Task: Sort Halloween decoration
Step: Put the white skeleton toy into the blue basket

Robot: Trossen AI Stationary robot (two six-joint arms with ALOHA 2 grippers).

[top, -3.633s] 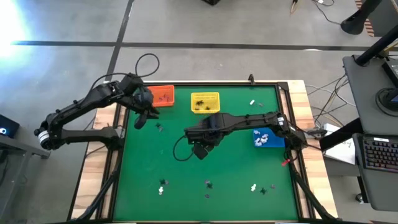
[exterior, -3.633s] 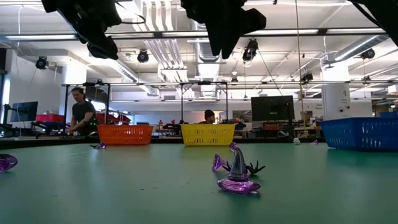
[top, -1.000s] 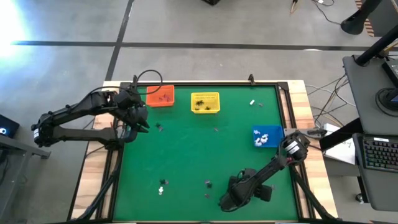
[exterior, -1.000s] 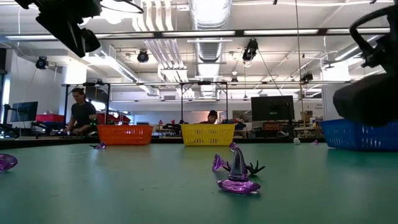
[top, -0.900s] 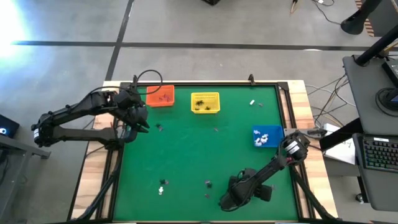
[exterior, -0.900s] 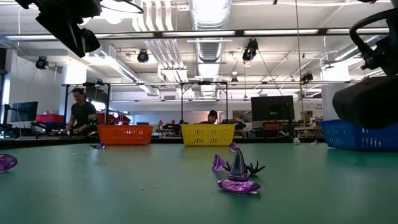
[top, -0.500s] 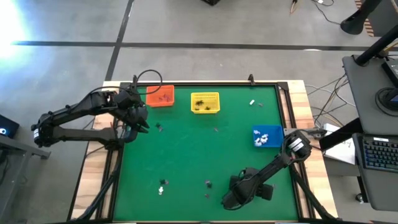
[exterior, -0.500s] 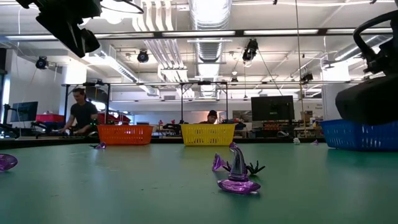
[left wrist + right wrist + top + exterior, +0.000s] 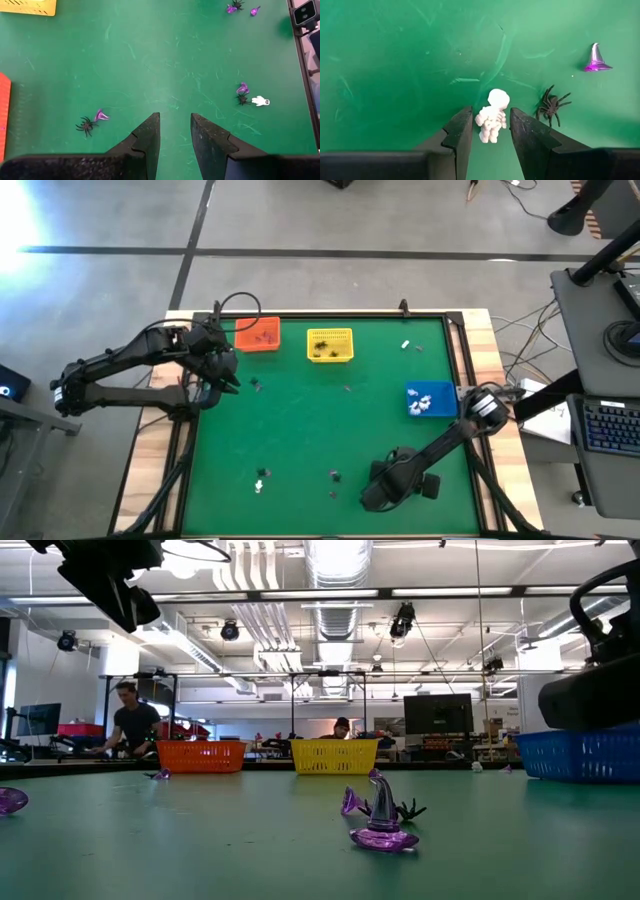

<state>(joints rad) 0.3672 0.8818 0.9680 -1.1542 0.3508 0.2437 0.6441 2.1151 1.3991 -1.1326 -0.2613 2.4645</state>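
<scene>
While half-hidden between right claw fingers, white skeleton lies.

Overhead, table-level and two downward wrist views of one table

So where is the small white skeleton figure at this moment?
In the right wrist view, the white skeleton figure lies on the green table between the right gripper's fingers, with a black spider just beside it.

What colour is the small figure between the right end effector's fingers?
White. The figure shows best in the right wrist view.
</scene>
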